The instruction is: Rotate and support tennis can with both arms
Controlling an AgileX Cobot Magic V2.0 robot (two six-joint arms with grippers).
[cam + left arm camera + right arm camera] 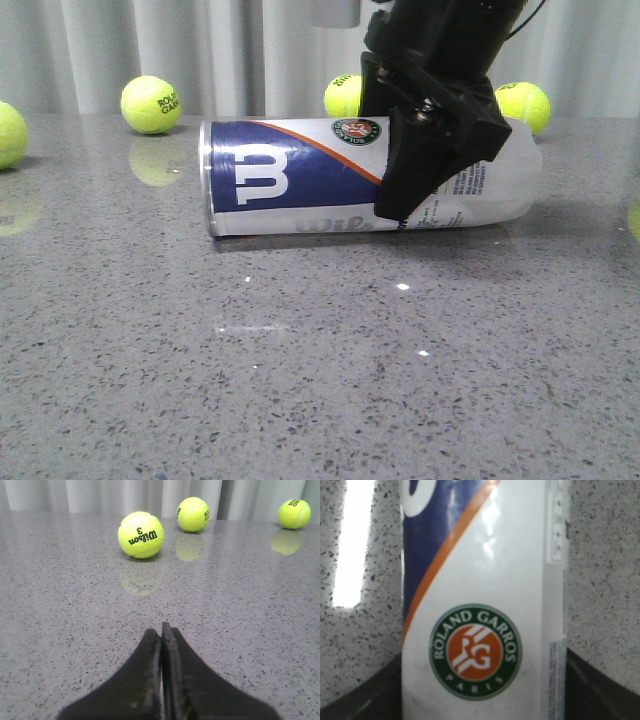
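The tennis can [290, 180] lies on its side on the grey table, silver rim to the left, navy label with the white W facing the camera. My right gripper [405, 195] comes down from above and straddles the can's right half, its near black finger in front of the can. In the right wrist view the can [475, 580] fills the space between the fingers [365, 700], which sit flush against both sides by the Roland Garros badge [476, 651]. My left gripper [161, 630] is shut and empty over bare table, away from the can, and is not seen in the front view.
Yellow-green tennis balls lie behind the can at the back of the table [150, 104] [343, 95] [523, 105], one at the far left [5, 133]. Three balls lie ahead of the left gripper [141, 534] [193, 514] [294, 513]. A grey curtain hangs behind.
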